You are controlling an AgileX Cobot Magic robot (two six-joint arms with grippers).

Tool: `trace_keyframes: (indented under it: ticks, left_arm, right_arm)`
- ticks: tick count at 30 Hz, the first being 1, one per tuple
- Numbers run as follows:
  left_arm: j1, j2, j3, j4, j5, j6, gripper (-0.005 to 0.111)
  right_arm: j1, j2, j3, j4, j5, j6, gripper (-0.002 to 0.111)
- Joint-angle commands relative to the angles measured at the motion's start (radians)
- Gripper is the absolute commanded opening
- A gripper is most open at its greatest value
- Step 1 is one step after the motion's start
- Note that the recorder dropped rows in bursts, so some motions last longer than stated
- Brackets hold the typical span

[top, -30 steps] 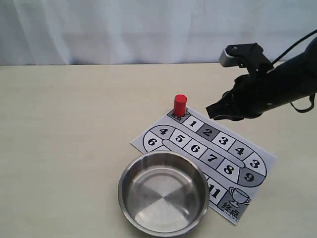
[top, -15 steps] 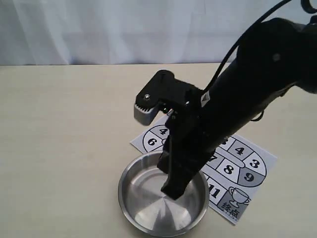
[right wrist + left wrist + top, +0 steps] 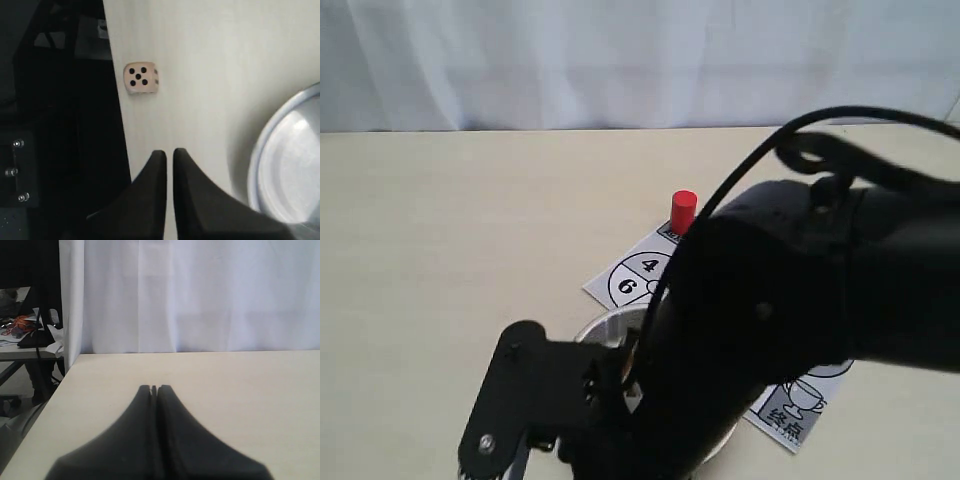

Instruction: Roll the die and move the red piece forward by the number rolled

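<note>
**Student:** What is the left gripper (image 3: 154,389) doing?

**Instructor:** It is hanging over the bare table (image 3: 240,390), its fingers pressing together on nothing.

**Student:** And moving rightward across the exterior view?

**Instructor:** The steel bowl (image 3: 603,324) is showing only a sliver of rim. The numbered board (image 3: 628,283) is showing squares 4 and 6 and little else. The red piece (image 3: 683,210) is standing upright at the board's far end. The right arm (image 3: 800,300) is blocking the rest.

**Student:** Where is the die (image 3: 141,78) lying?

**Instructor:** The exterior view is not showing it. In the right wrist view it is resting on the table outside the bowl, near the table's edge, with five pips facing the camera. The right gripper (image 3: 169,152) is hovering short of it, its fingers standing barely parted and holding nothing.

**Student:** How is it likely to be handling?

**Instructor:** Judging by looks, it is a light, rigid, smooth-faced wooden cube. The fingers should be spreading wider, then closing on two opposite flat faces, not on corners. A stray nudge risks sending it over the edge. The red piece, light and easily tipped, is best taken by its sides.
</note>
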Motion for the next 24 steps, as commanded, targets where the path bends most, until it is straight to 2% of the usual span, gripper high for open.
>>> trace_keyframes:
  ticks: [1, 16, 24]
  left_arm:
    - [0.0, -0.001, -0.005, -0.001, -0.01, -0.002, 0.0]
    - [0.0, -0.001, -0.005, -0.001, -0.01, -0.002, 0.0]
    - [0.0, -0.001, -0.005, -0.001, -0.01, -0.002, 0.0]
  right_arm:
    - [0.041, 0.065, 0.004, -0.007, -0.015, -0.002, 0.004]
    - [0.22, 0.212, 0.002, -0.008, -0.097, 0.025, 0.004]
    - [0.231, 0.298, 0.002, -0.011, -0.187, 0.025, 0.004]
